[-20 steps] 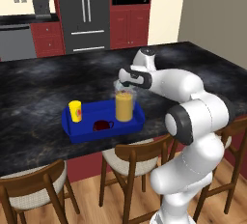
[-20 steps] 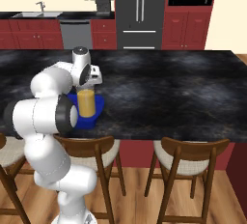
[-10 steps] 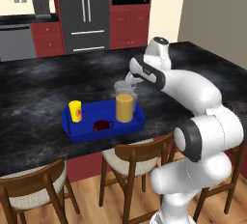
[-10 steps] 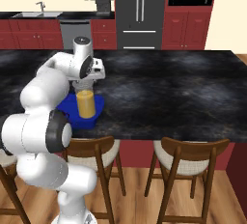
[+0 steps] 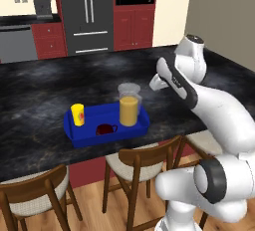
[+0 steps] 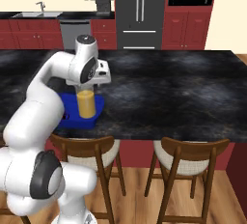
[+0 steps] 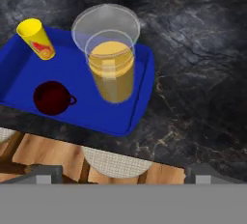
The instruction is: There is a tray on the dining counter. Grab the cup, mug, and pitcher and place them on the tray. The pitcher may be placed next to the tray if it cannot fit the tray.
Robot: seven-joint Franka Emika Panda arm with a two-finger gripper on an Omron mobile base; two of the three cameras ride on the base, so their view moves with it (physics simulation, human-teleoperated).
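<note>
Blue and shallow, the rectangular tray (image 7: 140,103) sits on the black marbled table (image 5: 45,95), carrying the yellow tumbler (image 5: 77,114), low dark red mug (image 7: 52,98) and clear pitcher of orange liquid (image 5: 129,105). My end effector (image 5: 155,82) hangs beside the pitcher, empty, fingers spread. My arm hides most of the tray in the right base view.

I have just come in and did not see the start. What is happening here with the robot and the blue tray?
The robot is loading drinkware onto the tray on the dining counter. The cup, the mug and the pitcher all stand upright inside the tray. The gripper is open and holds nothing; it hangs above the counter to the right of the pitcher, apart from it. By how things lie, all three placements look done.
</note>
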